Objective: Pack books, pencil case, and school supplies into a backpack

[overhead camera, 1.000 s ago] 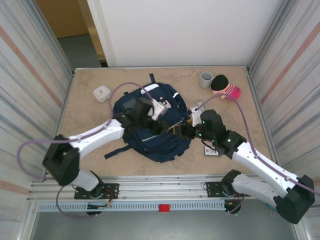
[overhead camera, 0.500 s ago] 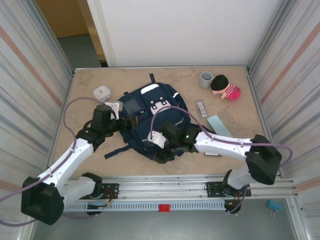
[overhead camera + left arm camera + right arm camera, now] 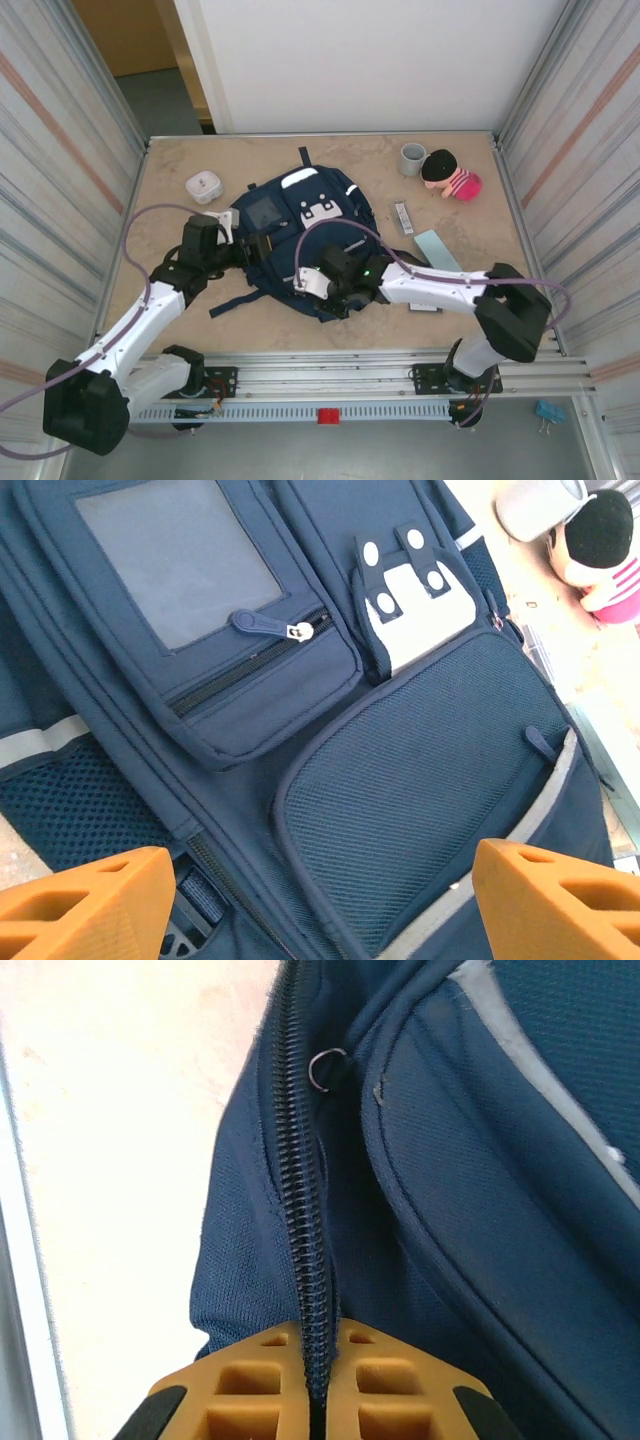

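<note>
The backpack (image 3: 340, 200) sprawls over the middle of the table (image 3: 250, 150). Far edge lies mostly open between white box (image 3: 203, 186) and grey cup (image 3: 411, 158). Doll (image 3: 450, 172), narrow bar (image 3: 403, 217) and teal book (image 3: 438, 250) crowd the right edge.

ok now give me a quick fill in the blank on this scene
1. The right gripper has its jaws shut on the ____ of the backpack.
2. The left gripper holds its jaws ____ above the backpack.
3. The teal book lies on the ____, outside the backpack.
Missing: zipper; open; table.
</note>
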